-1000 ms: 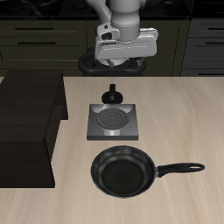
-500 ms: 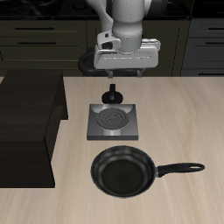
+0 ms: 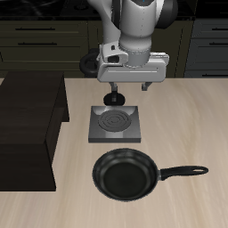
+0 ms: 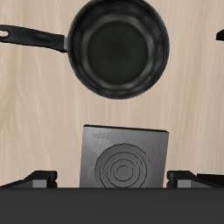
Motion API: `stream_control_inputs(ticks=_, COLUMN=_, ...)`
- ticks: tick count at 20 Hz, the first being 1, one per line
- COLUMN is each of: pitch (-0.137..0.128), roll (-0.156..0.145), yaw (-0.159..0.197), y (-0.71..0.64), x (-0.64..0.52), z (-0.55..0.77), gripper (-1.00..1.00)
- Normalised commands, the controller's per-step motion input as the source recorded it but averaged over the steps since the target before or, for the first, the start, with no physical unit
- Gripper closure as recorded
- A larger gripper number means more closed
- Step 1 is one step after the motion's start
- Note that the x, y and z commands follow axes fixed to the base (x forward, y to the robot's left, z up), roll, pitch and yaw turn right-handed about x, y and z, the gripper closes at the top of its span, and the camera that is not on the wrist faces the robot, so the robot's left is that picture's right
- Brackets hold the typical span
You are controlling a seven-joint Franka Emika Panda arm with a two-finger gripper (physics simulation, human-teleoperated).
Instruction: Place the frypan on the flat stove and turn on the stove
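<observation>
Round black frypan [image 3: 126, 175] — glossy inside, long straight handle — lies before flat stove [image 3: 116, 123]; end effector [image 3: 130, 86] wide.

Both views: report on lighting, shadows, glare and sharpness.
Exterior view: even, soft light; only a faint shadow around the frypan and the flat stove; a dull sheen inside the pan; low resolution, edges slightly jagged. Wrist view: sharp throughout, no motion blur; the pan's inside shows a soft grey reflection; the gripper fingers appear as dark shapes along the frame's edge.
</observation>
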Motion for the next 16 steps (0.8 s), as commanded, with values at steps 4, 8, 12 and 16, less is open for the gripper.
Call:
stream_control_inputs(ticks=4, pitch=0.013, roll=0.024, yaw=0.02, y=0.19, x=0.32, z=-0.03, gripper=-1.0)
stream_control_inputs(ticks=8, pitch=0.007, roll=-0.013, yaw=0.011, y=0.13, x=0.29, z=-0.07, gripper=-1.0)
stream_control_inputs(ticks=12, pitch=0.027, roll=-0.014, yaw=0.013, y=0.15, x=0.36, z=-0.13, gripper=-1.0)
stream_control_inputs(ticks=16, pitch=-0.049, roll=-0.058, yaw=0.046, y=0.06, x=0.33, z=0.02, gripper=-1.0)
